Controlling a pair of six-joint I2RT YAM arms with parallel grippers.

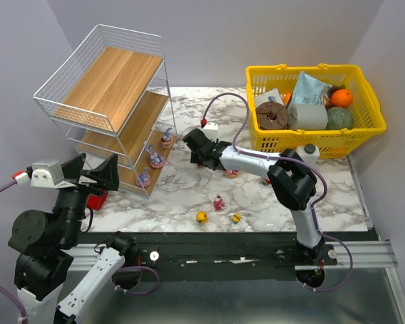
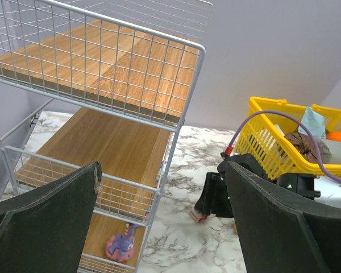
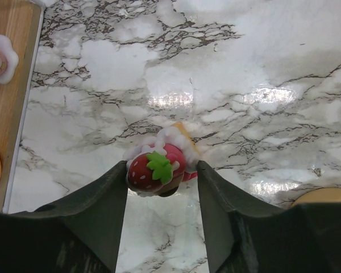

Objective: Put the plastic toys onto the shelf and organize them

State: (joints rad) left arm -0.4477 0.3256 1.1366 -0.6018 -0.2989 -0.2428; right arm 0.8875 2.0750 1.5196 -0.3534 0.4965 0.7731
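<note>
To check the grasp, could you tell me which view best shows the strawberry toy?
Right wrist: the strawberry toy sits close and unobstructed in the right gripper. Left wrist shows a distant sliver; top external hides it under the gripper.

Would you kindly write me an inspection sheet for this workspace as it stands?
Surface: white marble table.
Job's things: three figurines on the wire shelf bottom board; two yellow ducks and a red figurine loose on the table.
Clutter: yellow basket of groceries; red item beside the left arm.
Grippers: left gripper open, empty; right gripper closing on strawberry toy.
Cables: purple cable loops over the right arm.
Surroundings: plain grey walls.
</note>
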